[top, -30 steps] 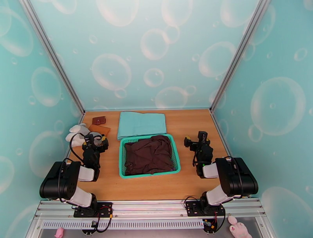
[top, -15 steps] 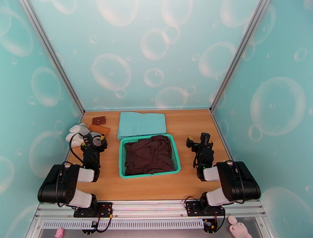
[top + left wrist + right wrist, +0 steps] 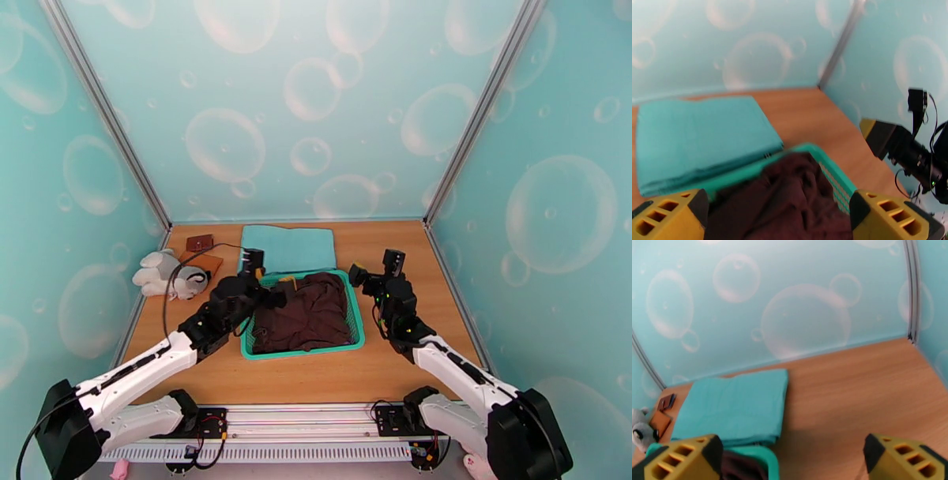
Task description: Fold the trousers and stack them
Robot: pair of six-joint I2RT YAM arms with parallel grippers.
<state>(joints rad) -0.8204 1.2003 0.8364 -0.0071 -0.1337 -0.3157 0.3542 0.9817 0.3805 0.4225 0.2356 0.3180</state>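
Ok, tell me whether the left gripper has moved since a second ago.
Yes. The left gripper has reached right and away, from beside the basket to above its left edge.

brightness: bright and even in all three views
source: overhead, diffuse
shadows: soft, short; faint under basket [image 3: 304,352] on table [image 3: 332,379]; darker patch on table in right wrist view
glare: mild sheen on metal rail [image 3: 316,418]
blur: left wrist view soft, smeared; trousers [image 3: 790,197] folds mushy; right wrist view slightly soft
focus: top view sharp; left tool [image 3: 778,205] fingers [image 3: 669,215] and right tool [image 3: 792,451] fingers [image 3: 904,461] near lens, fuzzy edges
distortion: top view wide-angle, frame posts [image 3: 105,110] splay outward
colour: teal cast from walls [image 3: 276,118]
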